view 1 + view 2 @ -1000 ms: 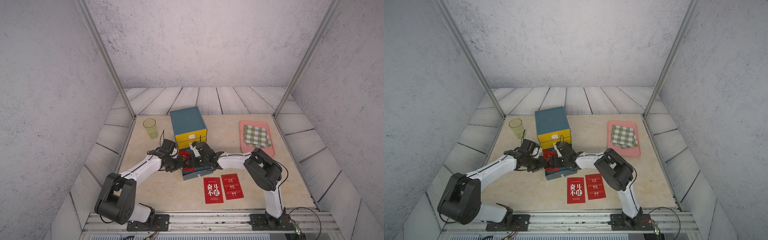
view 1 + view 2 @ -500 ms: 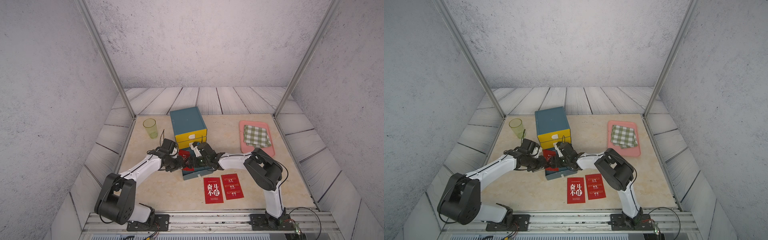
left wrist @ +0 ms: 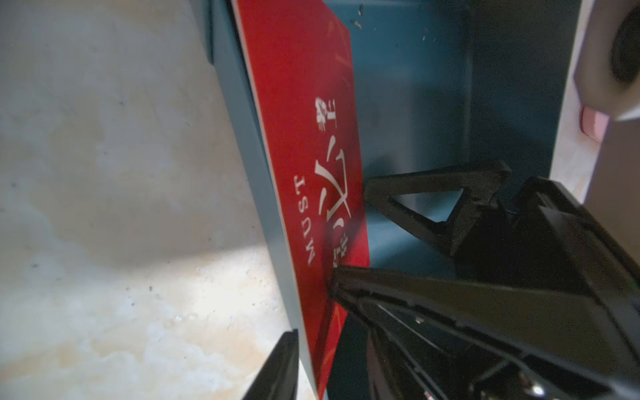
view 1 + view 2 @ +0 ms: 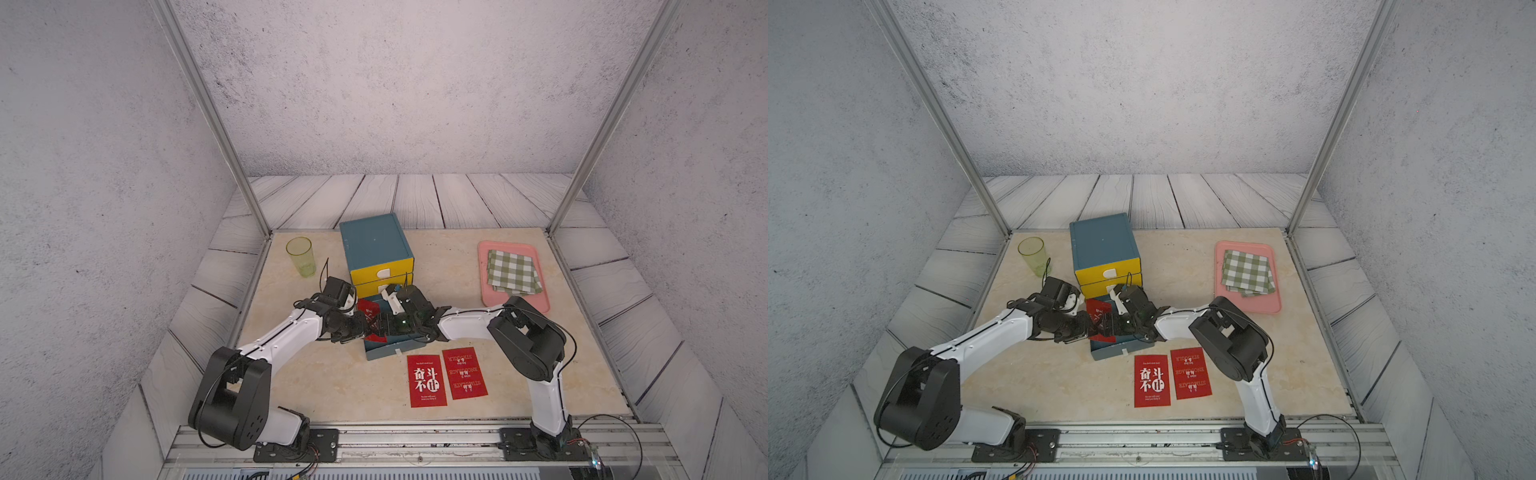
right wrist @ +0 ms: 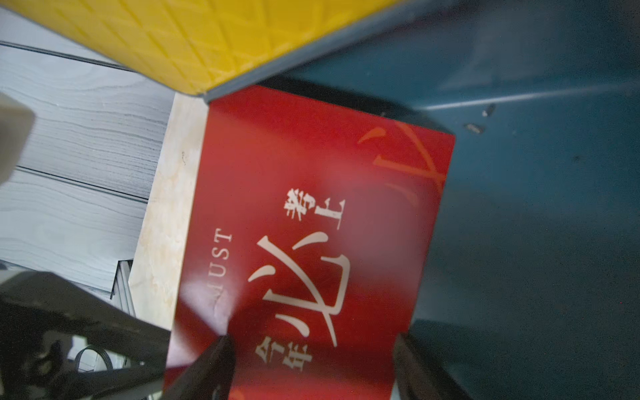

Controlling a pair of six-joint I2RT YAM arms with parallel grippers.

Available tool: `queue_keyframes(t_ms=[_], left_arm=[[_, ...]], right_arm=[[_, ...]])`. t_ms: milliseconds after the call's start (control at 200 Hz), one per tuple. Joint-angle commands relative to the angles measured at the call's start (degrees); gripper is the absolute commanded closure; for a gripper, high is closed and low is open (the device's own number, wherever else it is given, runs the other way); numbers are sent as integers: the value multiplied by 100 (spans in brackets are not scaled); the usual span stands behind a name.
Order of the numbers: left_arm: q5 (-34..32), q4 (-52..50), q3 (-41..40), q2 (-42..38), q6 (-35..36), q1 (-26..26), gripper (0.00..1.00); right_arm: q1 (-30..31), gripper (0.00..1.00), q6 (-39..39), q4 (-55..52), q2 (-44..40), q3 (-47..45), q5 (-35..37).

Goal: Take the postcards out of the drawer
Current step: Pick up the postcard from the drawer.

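Left wrist view tells the story: the last postcard stands tilted on its edge against the side wall of the open drawer. Two other postcards lie flat on the desk out front. The left gripper has its jaws narrowed astride card and wall; clamped or not, I can't tell. The right gripper has wide jaws, one fingertip propping the card's edge. The next move, I'd say, calls for pinching the card alone and lifting it clear.
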Motion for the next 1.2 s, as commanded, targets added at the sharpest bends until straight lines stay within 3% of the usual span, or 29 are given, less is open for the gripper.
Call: queue_keyframes(t_ms=[0,400,656,1196], left_arm=[[9,164,158,-26,64,-67,65],[22,234,159,-122,20,-67,87],[118,312,160,-83,-15,-67,96],[224,187,283,-419,-138,-67,99]], right_arm=[[93,23,36,-88,-451,-105,-386],[98,23,-12,-181,-637,-74,-307],[95,23,32,-131,-614,-89,-350],[93,22,-328,-1520,-1072,424,256]])
